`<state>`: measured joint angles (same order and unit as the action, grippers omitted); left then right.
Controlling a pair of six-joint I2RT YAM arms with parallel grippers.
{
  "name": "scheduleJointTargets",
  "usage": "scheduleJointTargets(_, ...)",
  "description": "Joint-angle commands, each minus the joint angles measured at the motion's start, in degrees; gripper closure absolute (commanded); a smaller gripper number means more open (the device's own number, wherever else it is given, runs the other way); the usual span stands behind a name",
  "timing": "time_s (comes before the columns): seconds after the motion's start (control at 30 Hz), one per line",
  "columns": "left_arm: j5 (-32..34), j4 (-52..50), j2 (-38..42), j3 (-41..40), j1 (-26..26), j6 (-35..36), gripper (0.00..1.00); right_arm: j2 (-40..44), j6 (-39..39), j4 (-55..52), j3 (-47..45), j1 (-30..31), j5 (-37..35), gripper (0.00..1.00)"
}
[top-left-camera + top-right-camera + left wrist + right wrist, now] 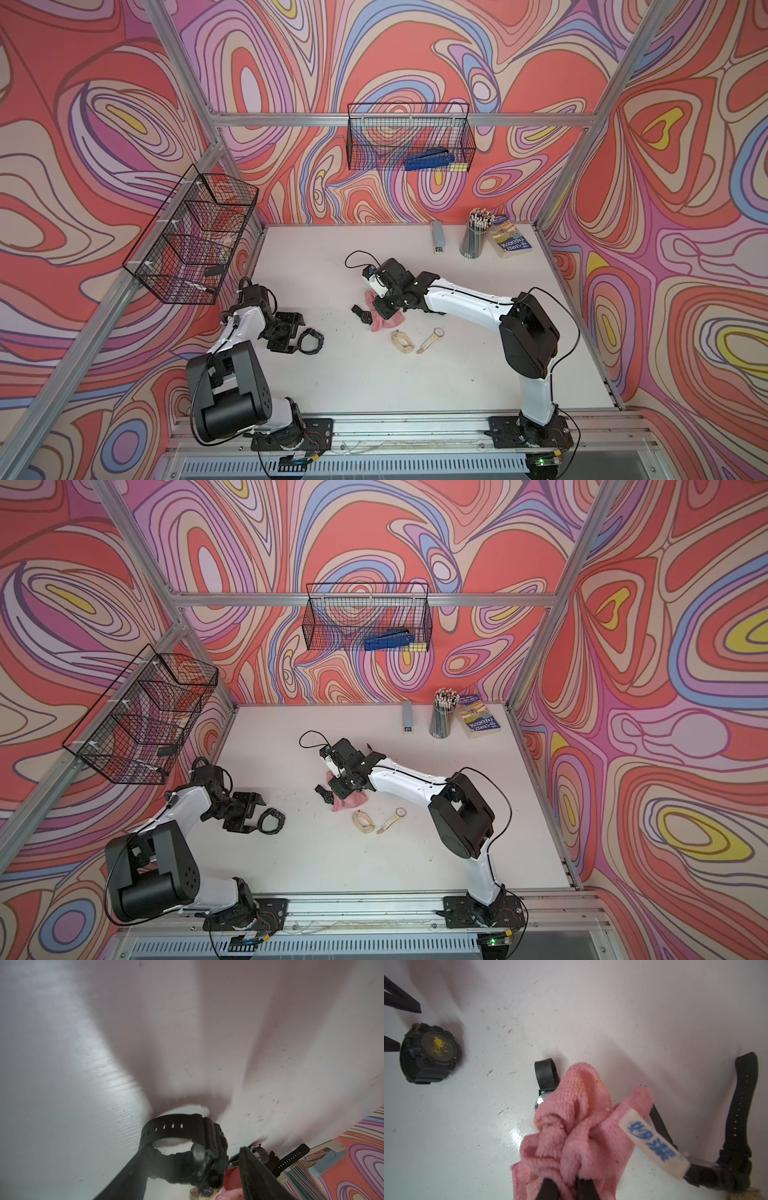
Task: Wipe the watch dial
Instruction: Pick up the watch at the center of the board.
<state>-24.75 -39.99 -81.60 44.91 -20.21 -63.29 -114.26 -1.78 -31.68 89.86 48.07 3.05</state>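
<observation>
A chunky black watch [311, 340] [209, 1147] stands on its side at the table's left; yellow smears cover its dial [437, 1047]. My left gripper [300, 336] [194, 1147] is open around it: one finger is at the strap's outer edge, and the other finger [259, 1174] stands just clear of the case. My right gripper [380, 307] [566, 1180] is shut on a bunched pink cloth [384, 319] [581, 1122] at mid table. The cloth lies over a silver-cased watch with a black strap [546, 1074] [360, 313]. Its dial is hidden.
A beige watch [402, 341] and a gold watch on a tan strap [432, 338] lie right of the cloth. Another black strap watch [741, 1105] lies nearby. A stapler [437, 237], pencil cup [473, 239] and book [508, 237] stand at the back. Wire baskets [409, 137] [191, 237] hang on the walls.
</observation>
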Motion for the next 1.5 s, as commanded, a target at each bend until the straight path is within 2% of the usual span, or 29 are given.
scheduleJointTargets(0.0,-1.2,1.6,0.4,-0.6,-0.3,-1.2,0.31,-1.7,0.1,-0.2,2.5,0.0,0.6,1.00)
scheduleJointTargets(0.33,-5.6,7.5,-3.3,-2.4,-0.3,-3.5,0.45,-3.1,0.1,-1.2,4.4,0.0,0.5,1.00)
scheduleJointTargets(0.53,-3.7,5.6,1.1,-1.9,-0.3,-3.9,0.43,-3.7,0.0,-1.3,4.8,-0.1,0.7,1.00)
scheduleJointTargets(0.87,-3.3,9.7,-4.6,-4.4,-0.3,-4.0,0.45,-3.5,0.5,-1.8,5.0,0.0,0.4,1.00)
scheduleJointTargets(0.93,-4.2,11.3,-6.0,-4.7,-0.2,-4.1,0.52,-3.2,0.5,-1.7,4.8,0.1,0.3,1.00)
scheduleJointTargets(1.03,-5.1,12.9,-6.2,-5.5,-0.2,-3.5,0.76,-2.3,0.6,-1.4,4.4,0.0,0.0,1.00)
scheduleJointTargets(1.23,-9.0,23.8,-1.6,-10.5,0.2,-6.1,0.98,0.3,0.9,-0.6,3.0,0.0,-0.3,1.00)
scheduleJointTargets(1.47,-17.4,39.4,1.7,-13.9,2.6,-8.7,1.00,3.0,-0.5,0.2,1.0,0.0,-1.3,1.00)
